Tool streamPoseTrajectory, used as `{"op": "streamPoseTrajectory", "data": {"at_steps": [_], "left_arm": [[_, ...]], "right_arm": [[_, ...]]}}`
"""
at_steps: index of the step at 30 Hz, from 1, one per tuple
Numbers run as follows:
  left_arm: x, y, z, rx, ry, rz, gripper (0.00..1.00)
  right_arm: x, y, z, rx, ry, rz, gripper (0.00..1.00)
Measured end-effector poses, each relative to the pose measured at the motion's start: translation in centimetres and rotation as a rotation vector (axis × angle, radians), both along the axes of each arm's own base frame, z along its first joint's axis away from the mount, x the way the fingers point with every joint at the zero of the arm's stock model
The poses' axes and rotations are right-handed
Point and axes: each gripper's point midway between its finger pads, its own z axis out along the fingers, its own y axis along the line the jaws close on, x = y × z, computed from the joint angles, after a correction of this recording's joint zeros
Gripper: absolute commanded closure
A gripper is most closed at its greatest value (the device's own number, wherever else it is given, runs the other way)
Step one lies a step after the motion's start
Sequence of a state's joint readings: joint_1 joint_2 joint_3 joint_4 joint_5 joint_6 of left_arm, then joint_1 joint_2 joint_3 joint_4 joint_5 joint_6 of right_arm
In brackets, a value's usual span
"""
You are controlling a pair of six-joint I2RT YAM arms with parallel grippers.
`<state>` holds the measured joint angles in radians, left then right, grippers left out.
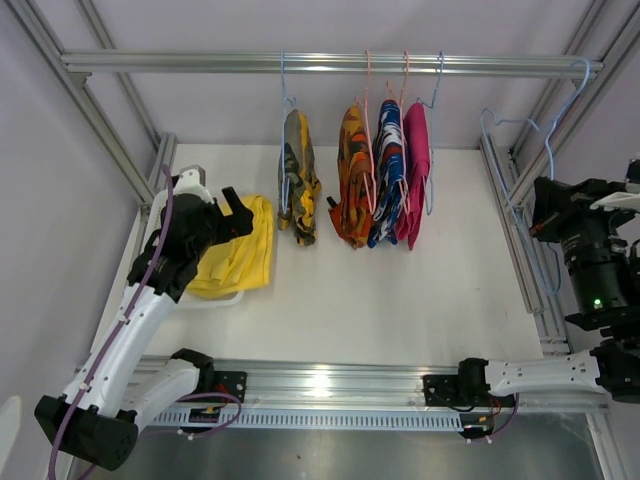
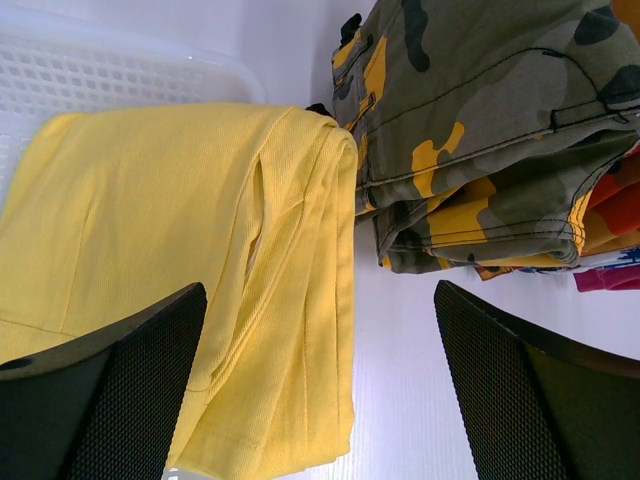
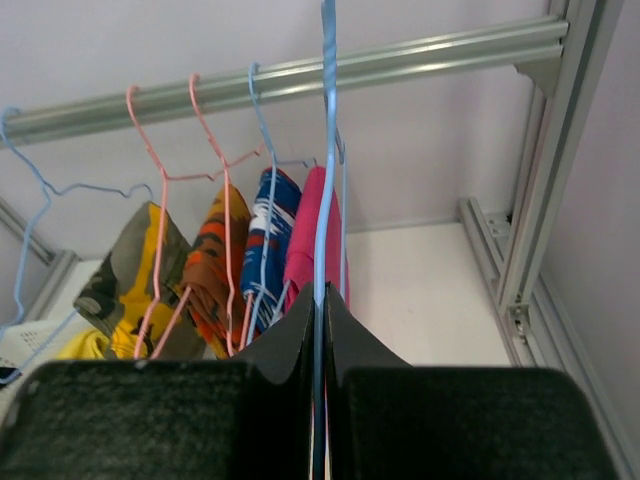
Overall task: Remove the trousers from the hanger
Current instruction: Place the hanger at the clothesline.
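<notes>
Plain yellow trousers (image 1: 240, 255) lie folded on a white basket (image 1: 215, 298) at the left, off any hanger. My left gripper (image 1: 235, 215) hovers just above them, open and empty; in the left wrist view its fingers (image 2: 130, 380) straddle the yellow cloth (image 2: 180, 250). The camouflage (image 1: 298, 175), orange (image 1: 353, 175), blue-red-white (image 1: 388, 165) and magenta (image 1: 416, 165) trousers hang on wire hangers from the rail (image 1: 200, 62). My right gripper (image 1: 540, 208) is shut on an empty blue hanger (image 1: 552, 140) held in the air in front of the rail; the wire (image 3: 327, 150) runs between its jaws.
The aluminium frame posts (image 1: 100, 130) and side rails (image 1: 520, 260) border the white table (image 1: 400, 300). The camouflage trousers' lower hem (image 2: 490, 130) hangs close beside the yellow pair. The basket's mesh wall (image 2: 100, 75) sits behind the yellow cloth.
</notes>
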<state>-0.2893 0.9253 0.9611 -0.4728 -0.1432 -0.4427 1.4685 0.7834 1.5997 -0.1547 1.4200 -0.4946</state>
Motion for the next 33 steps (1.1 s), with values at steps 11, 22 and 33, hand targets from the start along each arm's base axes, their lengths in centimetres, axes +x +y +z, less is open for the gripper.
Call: {"op": "streamPoseTrajectory", "data": {"at_steps": [11, 22, 33], "left_arm": [[-0.1, -0.3, 0.0, -0.001, 0.001, -0.02, 0.01], [-0.1, -0.4, 0.0, -0.003, 0.002, -0.026, 0.01], [-0.1, -0.4, 0.0, -0.003, 0.002, -0.028, 0.01]], "right_arm": [[0.2, 2.4, -4.8, -0.144, 0.058, -0.041, 1.0], [1.6, 1.9, -7.8, -0.188, 0.064, -0.161, 1.0], [6.9, 1.8, -12.2, -0.233, 0.135, -0.252, 1.0]]}}
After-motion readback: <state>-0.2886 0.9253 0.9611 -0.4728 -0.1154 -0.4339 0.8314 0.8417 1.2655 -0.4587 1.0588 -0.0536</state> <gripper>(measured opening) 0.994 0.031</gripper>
